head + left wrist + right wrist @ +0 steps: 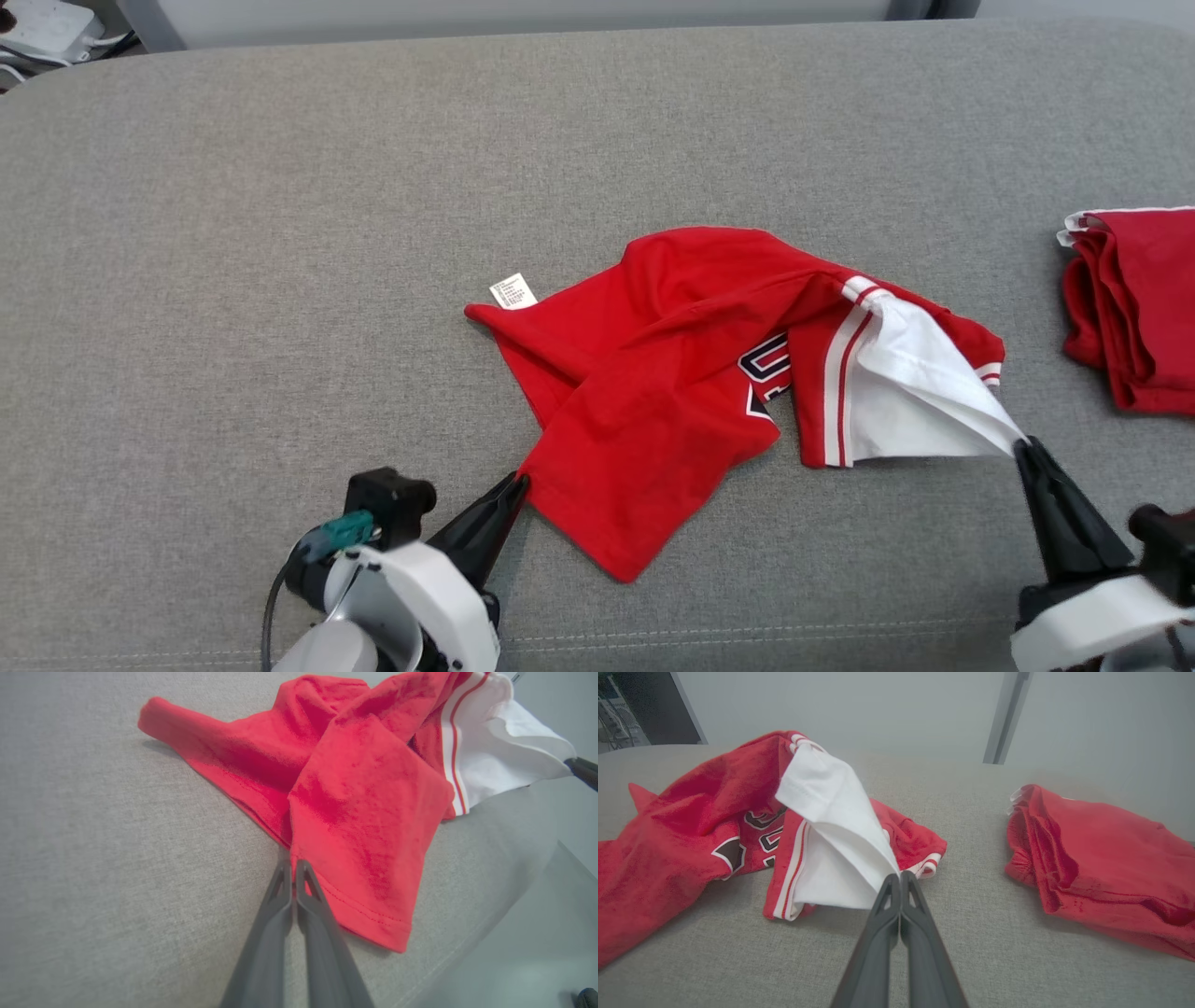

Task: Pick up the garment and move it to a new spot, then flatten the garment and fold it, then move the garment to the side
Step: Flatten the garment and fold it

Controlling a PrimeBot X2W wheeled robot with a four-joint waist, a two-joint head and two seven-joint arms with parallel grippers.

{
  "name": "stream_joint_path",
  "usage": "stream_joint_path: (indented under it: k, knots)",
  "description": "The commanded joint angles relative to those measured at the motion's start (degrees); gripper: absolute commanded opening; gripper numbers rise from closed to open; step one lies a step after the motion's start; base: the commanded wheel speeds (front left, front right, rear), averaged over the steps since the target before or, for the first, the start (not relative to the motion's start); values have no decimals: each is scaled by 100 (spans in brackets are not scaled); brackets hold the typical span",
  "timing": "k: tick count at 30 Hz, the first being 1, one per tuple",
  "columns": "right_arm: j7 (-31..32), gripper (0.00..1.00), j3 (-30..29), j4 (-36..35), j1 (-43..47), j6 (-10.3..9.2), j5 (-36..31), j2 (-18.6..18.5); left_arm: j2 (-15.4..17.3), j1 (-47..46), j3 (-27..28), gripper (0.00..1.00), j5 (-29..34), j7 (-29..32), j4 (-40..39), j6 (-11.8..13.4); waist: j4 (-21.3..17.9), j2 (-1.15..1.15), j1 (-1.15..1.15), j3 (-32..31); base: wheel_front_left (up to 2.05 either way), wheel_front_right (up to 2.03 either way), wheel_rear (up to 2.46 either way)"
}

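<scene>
"Looking down from the head camera, where does the garment (pixel 672 373) lie?"

"At the middle of the frame, crumpled on the grey cushion (pixel 280 280). It is red, with dark lettering partly hidden in a fold, and a small label (pixel 513 291) sticks out at its upper left corner."

"What about the left gripper (pixel 518 483)?"

"It comes in from the lower left. Its two dark fingers are pressed together on the red hem at the cloth's lower left edge. The left wrist view shows the tips meeting right on that edge, with the hem running off to the lower right."

"And the right gripper (pixel 1022 446)?"

"It sits at the lower right, fingers also closed, pinching the tip of the white panel (pixel 915 392). That panel is pulled out to a point toward the gripper. In the right wrist view the white cloth rises from the fingertips toward the upper left, bordered by red and white stripes."

"Is anything else on the cushion?"

"A second red garment (pixel 1134 308), folded, lies at the right edge of the frame, well apart from the crumpled one."
</scene>
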Motion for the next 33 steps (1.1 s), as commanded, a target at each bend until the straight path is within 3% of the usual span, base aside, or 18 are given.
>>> stream_joint_path:
  k: [1,5,8,10,12,13,15,18,22,25,27,30,33]
  knots:
    - [-42,0,-18,-357,137,0,117,-54,185,80,227,0,-61,-28,-319,93,-14,0,0,42,0,0,0]
    - [415,0,-319,-1386,581,0,601,93,617,564,455,0,-366,368,-1511,269,-69,0,0,202,0,0,0]
    - [967,0,-89,-1549,-152,0,1009,-271,988,69,584,0,-979,1147,-1966,18,-77,0,0,355,0,0,0]
    - [1357,0,357,-1116,-1450,0,1255,-745,1281,-888,810,0,-1511,1852,-1849,-75,-170,0,0,481,0,0,0]
    - [1360,0,1205,-542,-3228,0,1227,-1334,1471,-2161,1176,0,-1991,2488,-1382,-97,-264,0,0,509,0,0,0]
    - [1289,0,1283,-118,-4071,0,1521,-1177,1448,-2833,1373,0,-2257,2724,-1113,-102,-313,0,0,477,0,0,0]
    - [1074,0,1669,703,-5719,0,1360,-1155,1420,-4144,1654,0,-2483,2961,-567,-107,-413,0,0,394,0,0,0]
    - [580,0,1772,1986,-7528,0,1215,-863,1544,-5779,1742,0,-1852,2343,107,-121,-550,0,0,252,0,0,0]
    - [210,0,2369,2929,-8604,0,1203,-807,1614,-6791,1119,0,-1290,1578,241,-134,-552,0,0,222,0,0,0]
    - [-72,0,2907,2910,-8541,0,1411,-1094,1817,-6576,584,0,-1267,1059,-209,-135,-423,0,0,465,0,0,0]
    - [-231,0,3238,2621,-7967,0,1879,-1259,2022,-5914,465,0,-1126,568,-342,-102,-290,0,0,612,0,0,0]
    - [-343,0,3728,2024,-6509,0,2598,-1649,1999,-4317,386,0,-1121,-158,-258,238,-55,0,0,759,0,0,0]
    - [-557,0,3920,1607,-4796,0,3181,-1806,1684,-2659,410,0,-1416,-901,15,572,68,0,0,877,0,0,0]
